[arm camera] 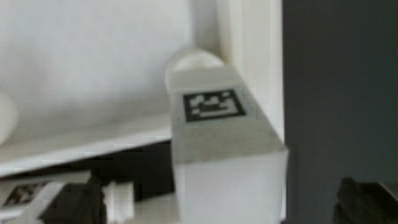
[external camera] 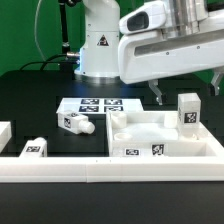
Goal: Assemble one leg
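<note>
A leg (external camera: 187, 112), a short white block with a square tag, stands upright on the near right corner of the large white rimmed panel (external camera: 150, 128). My gripper (external camera: 186, 91) hangs just above it, open, with one dark finger on each side of the leg and clear of it. In the wrist view the leg (arm camera: 224, 140) fills the middle with its tag facing the camera. The gripper (arm camera: 222, 208) is spread wide around the leg, and its dark fingertips (arm camera: 80, 205) show at the edges, not touching the leg.
Another leg (external camera: 75, 123) lies on its side at the panel's left in the exterior view. One more (external camera: 35, 148) lies by the white front rail (external camera: 110, 170), and a white part (external camera: 4, 131) sits at the far left. The marker board (external camera: 95, 104) lies behind, by the robot base.
</note>
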Tool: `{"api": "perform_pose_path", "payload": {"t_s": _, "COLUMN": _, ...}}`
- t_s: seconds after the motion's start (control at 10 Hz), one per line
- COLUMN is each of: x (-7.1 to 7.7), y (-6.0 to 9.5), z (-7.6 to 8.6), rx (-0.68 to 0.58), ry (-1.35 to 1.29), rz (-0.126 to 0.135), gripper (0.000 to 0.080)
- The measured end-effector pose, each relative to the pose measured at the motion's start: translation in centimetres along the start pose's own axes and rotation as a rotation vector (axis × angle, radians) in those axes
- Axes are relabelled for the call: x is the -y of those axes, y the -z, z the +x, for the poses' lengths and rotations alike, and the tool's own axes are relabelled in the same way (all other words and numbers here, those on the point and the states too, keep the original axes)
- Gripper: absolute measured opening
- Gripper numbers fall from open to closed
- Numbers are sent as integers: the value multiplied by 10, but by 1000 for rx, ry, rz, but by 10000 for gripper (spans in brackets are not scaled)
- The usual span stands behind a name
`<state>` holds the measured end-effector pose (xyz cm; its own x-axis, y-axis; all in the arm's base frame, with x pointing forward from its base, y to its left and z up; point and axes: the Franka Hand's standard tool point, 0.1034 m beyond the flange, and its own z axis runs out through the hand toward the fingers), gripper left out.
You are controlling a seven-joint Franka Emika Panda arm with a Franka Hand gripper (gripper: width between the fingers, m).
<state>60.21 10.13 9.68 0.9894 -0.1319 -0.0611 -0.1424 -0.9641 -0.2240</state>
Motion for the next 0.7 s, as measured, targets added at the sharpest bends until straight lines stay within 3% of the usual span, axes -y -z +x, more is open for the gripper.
{"api": "perform_pose_path", "payload": {"t_s": 0.2, "x": 2, "y": -2, "z": 4, "rx": -33, "ry": -13, "rz": -3, "gripper": 649}}
{"api": "perform_pose_path", "payload": {"t_s": 0.3, "x": 0, "y": -3, "z": 3, "rx": -27, "ry": 18, "rz": -26, "gripper": 649}}
{"api": "perform_pose_path", "payload": {"t_s": 0.4, "x": 0, "y": -7, "z": 0, "rx": -15, "ry": 96, "rz": -81, "gripper": 649}}
{"api": "perform_pose_path", "payload": {"t_s": 0.5, "x": 1, "y": -9, "z": -2, "rx": -8, "ry": 148, "rz": -115, "gripper": 649}}
{"api": "perform_pose_path", "payload": {"t_s": 0.7, "x": -1, "y": -10, "z": -3, "rx": -6, "ry": 178, "rz": -132, "gripper": 649}}
